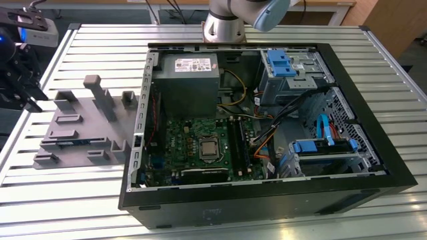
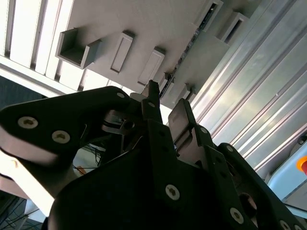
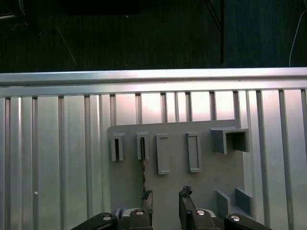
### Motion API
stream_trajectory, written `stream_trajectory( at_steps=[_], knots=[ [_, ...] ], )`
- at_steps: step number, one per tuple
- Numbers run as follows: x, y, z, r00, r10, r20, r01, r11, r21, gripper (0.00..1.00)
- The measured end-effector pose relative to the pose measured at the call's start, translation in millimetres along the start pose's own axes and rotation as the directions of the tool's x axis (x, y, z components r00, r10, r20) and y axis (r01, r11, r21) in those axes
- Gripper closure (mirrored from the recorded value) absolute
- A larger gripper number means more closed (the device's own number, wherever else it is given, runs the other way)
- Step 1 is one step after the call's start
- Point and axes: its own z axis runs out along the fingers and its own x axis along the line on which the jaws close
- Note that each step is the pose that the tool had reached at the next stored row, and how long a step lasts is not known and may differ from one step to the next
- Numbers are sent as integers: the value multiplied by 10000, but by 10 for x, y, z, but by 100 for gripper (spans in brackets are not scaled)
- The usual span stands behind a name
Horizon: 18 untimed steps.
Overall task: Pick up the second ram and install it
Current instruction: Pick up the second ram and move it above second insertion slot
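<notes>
**Gripper above the grey fixture, fingers spread, second ram not grasped.**

In the first wrist view the gripper (image 3: pixel 165 196) hangs over the grey fixture (image 3: pixel 206 182). Its fingers (image 3: pixel 186 194) are spread apart and hold nothing. The second ram (image 3: pixel 143 165) stands on edge in the fixture, with the fingertips well above it. In the exterior view the fixture sits on the slatted metal surface (image 1: pixel 67 195) in the left half of the frame, and the gripper is at the far left edge. Farther off, toward the exterior view's right, the open computer case (image 1: pixel 267 200) lies with its green motherboard (image 1: pixel 187 140) exposed.
</notes>
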Motion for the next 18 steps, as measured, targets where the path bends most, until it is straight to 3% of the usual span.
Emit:
stream_trajectory(
  at_steps=[12,18],
  knots=[
    [21,2,64,10000,0,-26,0,10000,3,64],
    [33,0,118,10000,1,-88,-1,10000,4,64]
  ],
)
